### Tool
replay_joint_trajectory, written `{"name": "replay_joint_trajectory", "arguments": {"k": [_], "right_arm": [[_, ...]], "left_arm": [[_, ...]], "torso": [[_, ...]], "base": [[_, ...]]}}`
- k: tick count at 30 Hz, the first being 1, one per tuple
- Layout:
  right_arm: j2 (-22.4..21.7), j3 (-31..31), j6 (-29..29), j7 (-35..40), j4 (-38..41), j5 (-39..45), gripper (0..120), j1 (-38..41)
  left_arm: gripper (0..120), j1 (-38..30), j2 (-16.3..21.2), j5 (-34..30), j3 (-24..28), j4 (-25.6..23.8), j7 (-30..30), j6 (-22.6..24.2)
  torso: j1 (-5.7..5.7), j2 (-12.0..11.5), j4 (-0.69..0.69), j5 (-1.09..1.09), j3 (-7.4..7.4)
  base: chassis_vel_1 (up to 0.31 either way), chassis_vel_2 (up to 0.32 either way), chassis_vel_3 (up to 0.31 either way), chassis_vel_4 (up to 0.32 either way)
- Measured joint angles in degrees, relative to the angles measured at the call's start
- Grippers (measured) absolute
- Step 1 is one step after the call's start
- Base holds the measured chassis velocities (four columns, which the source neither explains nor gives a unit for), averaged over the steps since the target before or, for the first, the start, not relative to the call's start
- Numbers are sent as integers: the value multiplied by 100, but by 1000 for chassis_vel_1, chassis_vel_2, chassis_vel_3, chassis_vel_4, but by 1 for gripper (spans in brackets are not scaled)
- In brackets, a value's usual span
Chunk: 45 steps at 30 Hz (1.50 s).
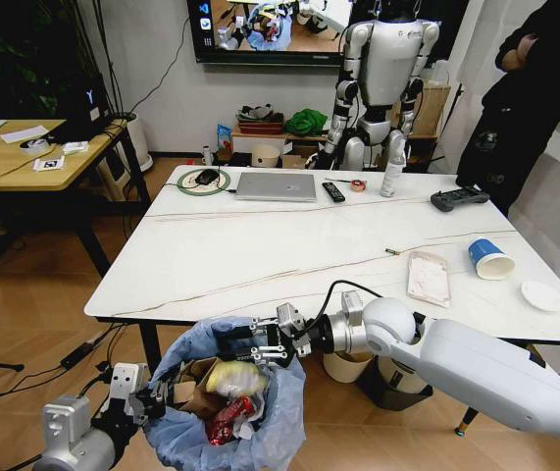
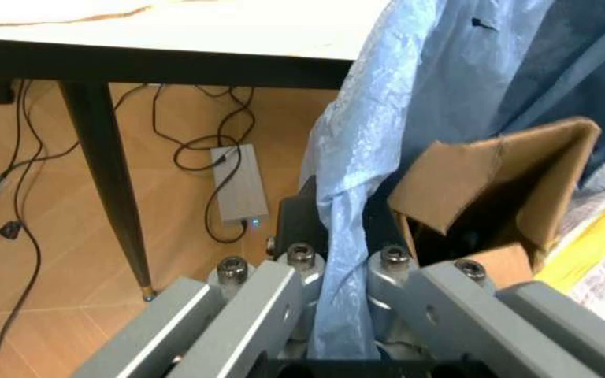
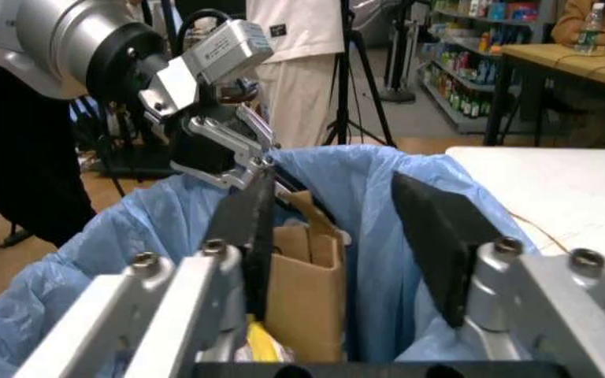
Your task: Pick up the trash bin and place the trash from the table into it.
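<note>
1. We note the small round trash bin lined with a crinkly, translucent light-blue plastic bag; the film spills over its rim in loose folds. It hangs just below the near edge of the large white marble-look counter, a smooth top with thin brown veins on black legs.
2. Left gripper: its grey metal fingers are clenched on the bin's rim, with bag film pinched between them; in the left wrist view the blue plastic runs straight down between the fingers.
3. Right gripper: over the bin's far rim, near the counter edge. In the right wrist view its flat black fingers stand apart with nothing between them.
4. Bin contents: torn brown cardboard, stiff and folded, against the left wall; a pale yellow crumpled wrapper in the middle; a crushed red wrapper, shiny and crumpled, lower down.
5. On the counter, right side: a flat clear packet with a pinkish tint, and a blue-and-white paper cup lying on its side, near each other but apart.
6. Far counter edge: a closed silver laptop, matte and rectangular.
</note>
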Motion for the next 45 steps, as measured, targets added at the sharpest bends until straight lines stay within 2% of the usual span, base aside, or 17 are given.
{"name": "replay_joint_trajectory", "arguments": {"k": [1,3,7,9,14,24,29,34,35,38,41,42,45], "right_arm": [[8,6,1,3,-5,0,51,-1],[10,7,2,3,-7,1,55,0],[15,21,3,11,-12,13,73,0],[15,22,3,12,-11,17,77,-4],[28,34,3,38,12,73,98,-7],[50,218,22,157,327,336,100,76],[180,830,99,600,524,549,100,16],[50,1512,83,1705,576,756,100,-103],[50,1512,83,1705,576,756,100,-103],[-173,2029,-211,2747,679,752,100,-516],[-550,2733,-742,3913,825,758,100,-1093],[-550,2733,-742,3913,825,758,100,-1093],[-797,3301,-945,4473,843,759,100,-1514]], "left_arm": [[0,-4,0,-7,0,0,-3,2],[0,-7,1,-11,0,0,-5,5],[0,-24,6,-36,4,0,-17,16],[0,-26,7,-38,6,0,-18,17],[0,-30,10,-43,12,0,-20,20],[0,-29,26,-41,13,0,-21,26],[0,-7,39,-6,12,0,-15,26],[0,-1,158,-13,19,0,-4,30],[0,-1,158,-13,19,0,-4,30],[0,1,283,-18,45,0,21,31],[0,-37,414,-31,99,0,48,31],[0,-37,414,-31,99,0,48,31],[0,-66,469,-56,144,0,68,31]], "torso": [[0,0,1,0,0],[0,0,1,0,0],[0,0,0,0,0],[0,0,0,0,0],[0,0,0,0,0],[0,0,0,0,0],[0,0,1,1,0],[1,0,2,-1,0],[1,0,2,-1,0],[1,0,1,1,0],[1,0,-1,1,0],[1,0,-1,1,0],[1,0,-5,1,0]], "base": [[0,0,0,0],[0,0,0,0],[0,0,0,0],[0,0,0,0],[0,0,0,0],[0,0,0,0],[0,0,0,0],[0,0,0,0],[0,0,0,0],[0,0,0,0],[0,0,0,0],[0,0,0,0],[0,0,0,0]]}}
